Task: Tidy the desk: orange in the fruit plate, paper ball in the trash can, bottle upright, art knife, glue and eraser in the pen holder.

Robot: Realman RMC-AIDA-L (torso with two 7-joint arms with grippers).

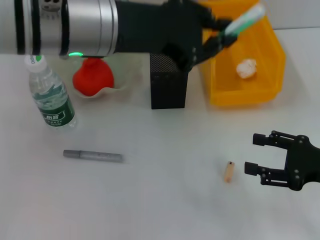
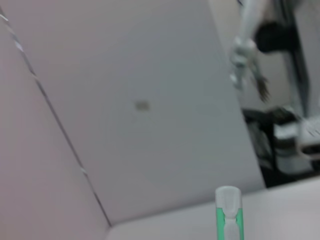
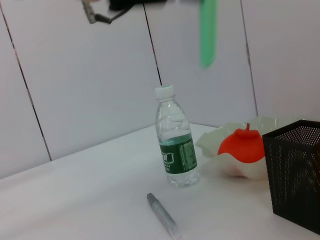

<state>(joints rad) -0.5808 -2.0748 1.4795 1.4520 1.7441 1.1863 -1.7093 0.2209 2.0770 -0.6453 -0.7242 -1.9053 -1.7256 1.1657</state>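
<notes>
My left gripper (image 1: 222, 32) is raised above the black mesh pen holder (image 1: 168, 82) and is shut on the mint-green art knife (image 1: 245, 21), whose white end (image 2: 229, 215) shows in the left wrist view. The orange (image 1: 92, 77) sits in the pale fruit plate (image 1: 120, 90). Left of them the bottle (image 1: 50, 92) stands upright. The paper ball (image 1: 246, 68) lies in the yellow trash can (image 1: 265, 95). A grey glue stick (image 1: 92, 156) lies at the front left. My right gripper (image 1: 251, 153) stands open low over the table, just right of the small tan eraser (image 1: 229, 171).
The right wrist view shows the bottle (image 3: 175, 145), the orange (image 3: 242, 145), the pen holder (image 3: 295, 170) and the grey stick (image 3: 162, 215), with the knife (image 3: 208, 30) hanging above. The trash can stands close beside the pen holder.
</notes>
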